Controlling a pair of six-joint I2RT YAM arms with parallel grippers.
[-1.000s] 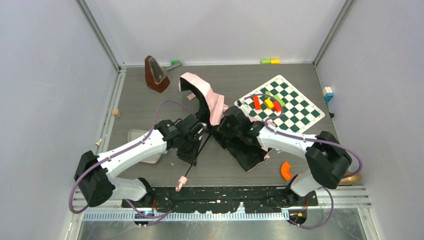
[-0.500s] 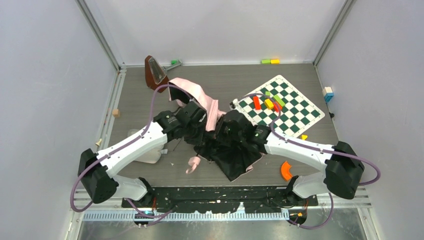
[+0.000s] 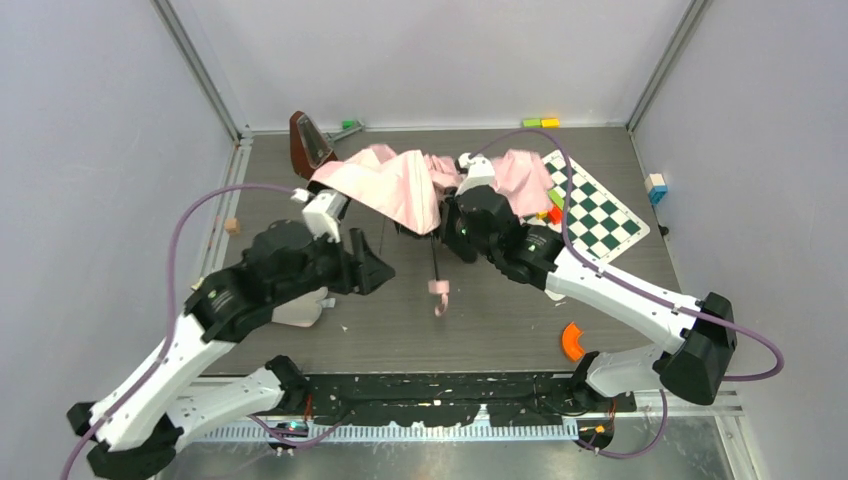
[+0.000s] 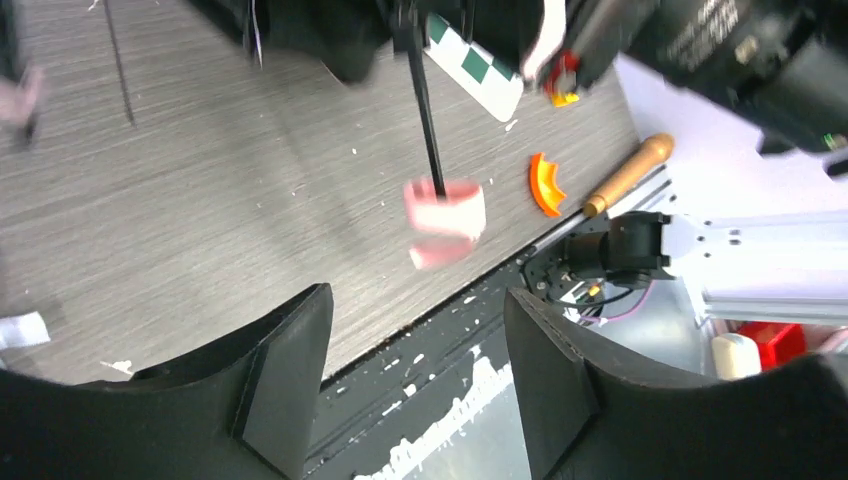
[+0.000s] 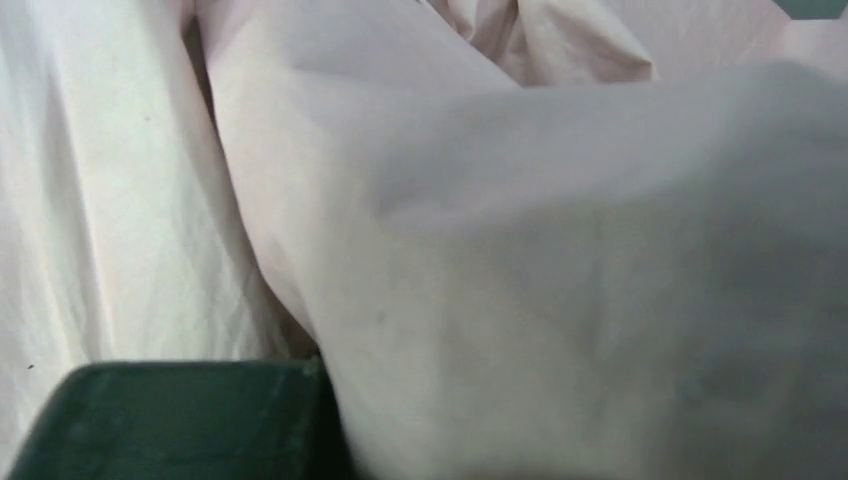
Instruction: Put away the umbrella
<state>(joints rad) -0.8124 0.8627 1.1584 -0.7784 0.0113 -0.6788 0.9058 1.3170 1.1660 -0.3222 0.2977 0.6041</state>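
Pale walls (image 3: 440, 60) surround a grey wood-grain desk (image 3: 500, 320). My left fingers (image 4: 280, 370) are spread, empty. The umbrella (image 3: 385, 185) hangs pink-side-up at the desk's far middle, its handle (image 3: 438, 292) dangling. The right fingers seem buried in its fabric; they are most likely gripping it, though I cannot tell how far closed they are. Lettering on the right arm (image 4: 740, 40) is too blurred to read.

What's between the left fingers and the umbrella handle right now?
Nothing but bare table lies between the open left gripper and the pink umbrella handle; the left wrist view shows it best.
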